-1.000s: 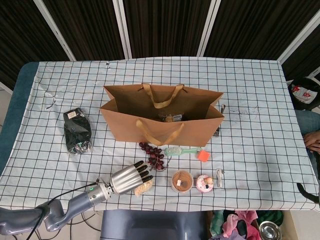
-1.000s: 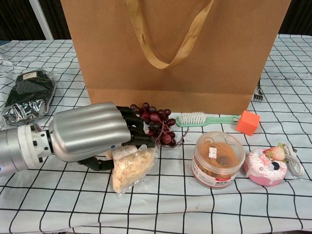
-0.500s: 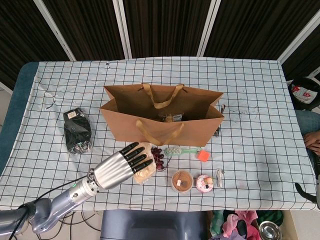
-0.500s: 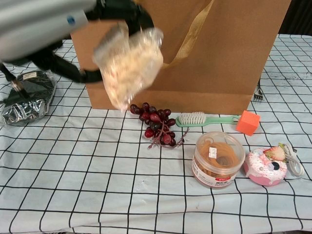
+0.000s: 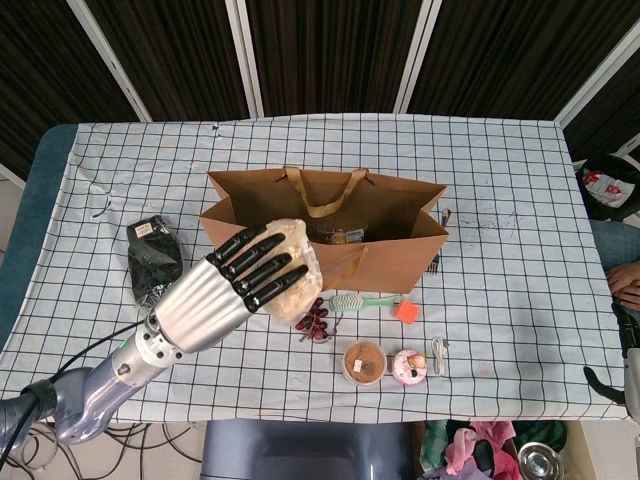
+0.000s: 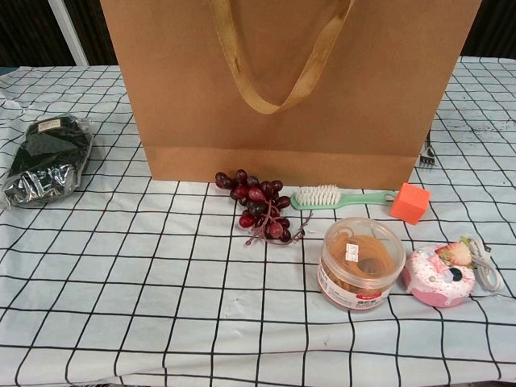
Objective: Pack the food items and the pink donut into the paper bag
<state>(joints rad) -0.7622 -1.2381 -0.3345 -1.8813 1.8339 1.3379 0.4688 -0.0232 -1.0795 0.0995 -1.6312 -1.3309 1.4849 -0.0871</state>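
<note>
Head view only: left robot hand (image 5: pixel 232 283) gripping snack packet (image 5: pixel 298 268), beside paper bag (image 5: pixel 400 262).

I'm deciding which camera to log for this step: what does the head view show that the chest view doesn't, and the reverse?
Only the head view shows the left hand holding the clear snack packet by the paper bag's near left edge, plus the bag's open top. Only the chest view shows the donut's strawberry topping and the round tub's label clearly. Both show the bag, grapes, green brush, orange block, tub, donut and black packet.
</note>
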